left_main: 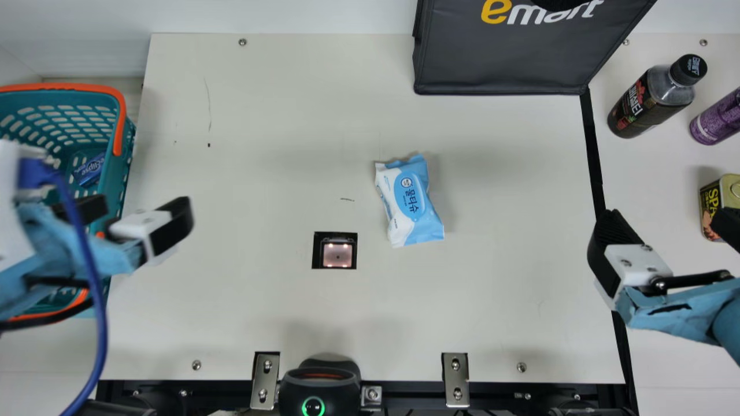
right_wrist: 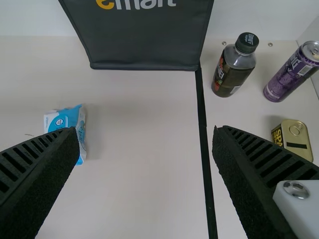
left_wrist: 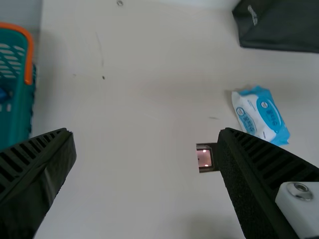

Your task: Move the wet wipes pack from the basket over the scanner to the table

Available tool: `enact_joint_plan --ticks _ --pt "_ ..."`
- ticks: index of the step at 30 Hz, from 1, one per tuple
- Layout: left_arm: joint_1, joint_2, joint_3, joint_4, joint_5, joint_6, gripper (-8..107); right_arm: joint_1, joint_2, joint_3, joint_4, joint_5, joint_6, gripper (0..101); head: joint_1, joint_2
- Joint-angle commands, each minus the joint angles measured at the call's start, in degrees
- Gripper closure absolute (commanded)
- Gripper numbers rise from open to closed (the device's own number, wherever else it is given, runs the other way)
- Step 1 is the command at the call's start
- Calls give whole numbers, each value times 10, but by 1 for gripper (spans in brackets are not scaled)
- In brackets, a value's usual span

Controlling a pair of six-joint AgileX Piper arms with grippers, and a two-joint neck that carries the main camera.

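Your main view looks steeply down from the neck onto the worktop (left_main: 260,144); nearer in, your left wrist view looks down towards the basket (left_main: 118,179) at frame left, your right towards the bottle (right_wrist: 234,72) upper right; all share the wet wipes pack (left_main: 411,199)

We're at what looks like a shop checkout: here's the square, lit, black-framed scanner window (left_main: 337,254) set in a flat cream table (left_main: 260,318)! Left of the window, a teal plastic shopping basket with orange trim (left_main: 120,167); beyond it and rightward, a dark grey fabric shopping bag (left_main: 497,66); far right of it, groceries: a black-capped clear bottle (left_main: 639,110), a slim purple can (left_main: 717,120).
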Motion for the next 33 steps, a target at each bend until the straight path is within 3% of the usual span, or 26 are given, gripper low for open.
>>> enact_joint_plan --ticks 1,13,27,33 --pt "10 -31 -9 14 3 -2 9 0 0 0 0 0 0 6 -17 1" --pt "22 -57 -24 34 8 -7 9 13 11 2 2 3 -9 6 -17 1" --pt "22 -57 -24 33 10 -7 9 108 141 17 31 5 -130 6 -17 1" --pt "22 -57 -24 33 10 -7 9 139 196 13 47 -7 -151 6 -17 1"
